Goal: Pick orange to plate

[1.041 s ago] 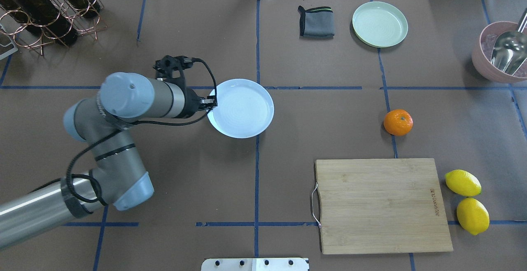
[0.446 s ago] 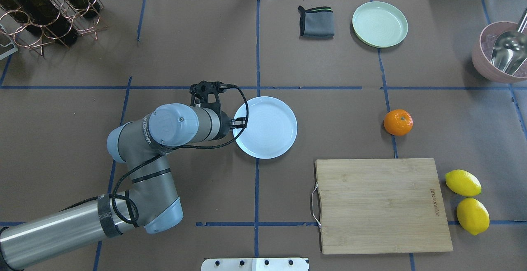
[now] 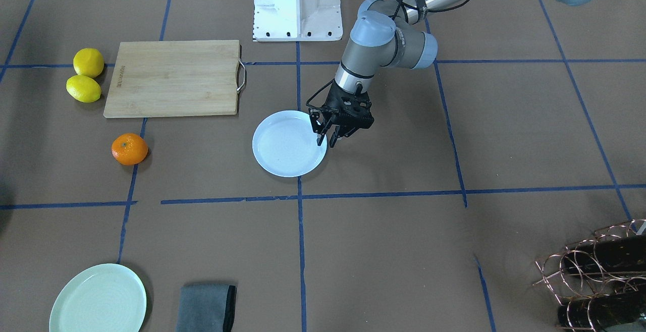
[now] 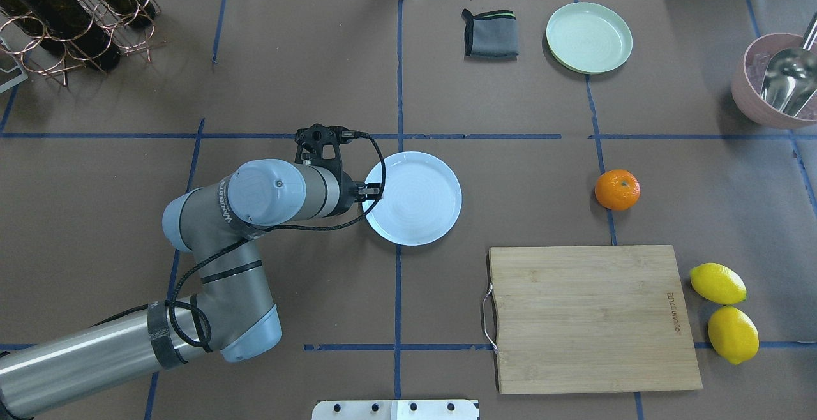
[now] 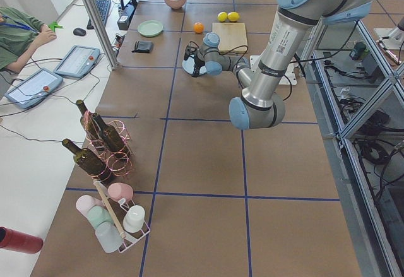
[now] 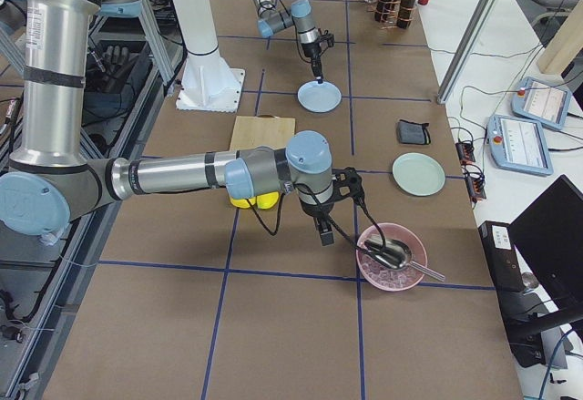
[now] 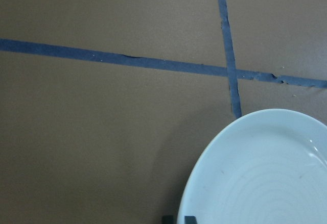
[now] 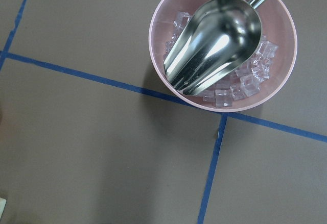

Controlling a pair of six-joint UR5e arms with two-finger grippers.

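The orange (image 4: 617, 189) (image 3: 129, 149) rests on the brown table, well off to the right of the plate in the overhead view. The pale bluish-white plate (image 4: 418, 200) (image 3: 285, 145) lies flat near the table's middle and holds nothing. My left gripper (image 4: 372, 191) (image 3: 326, 143) is at the plate's left rim, its fingers opening over the edge, one inside and one outside. The left wrist view shows the plate (image 7: 265, 173) at lower right. My right gripper (image 6: 323, 233) hovers far from both, beside the pink bowl; whether it is open or shut, I cannot tell.
A wooden cutting board (image 4: 593, 318) lies near the orange, with two lemons (image 4: 724, 311) to its right. A pale green plate (image 4: 588, 37) and a grey cloth (image 4: 490, 34) lie at the back. A pink bowl (image 4: 775, 82) holds ice and a scoop. A wine rack (image 4: 64, 11) stands back left.
My left arm dragged the plate by its rim to the right and toward the robot's side; now it is letting go. The orange has not moved.
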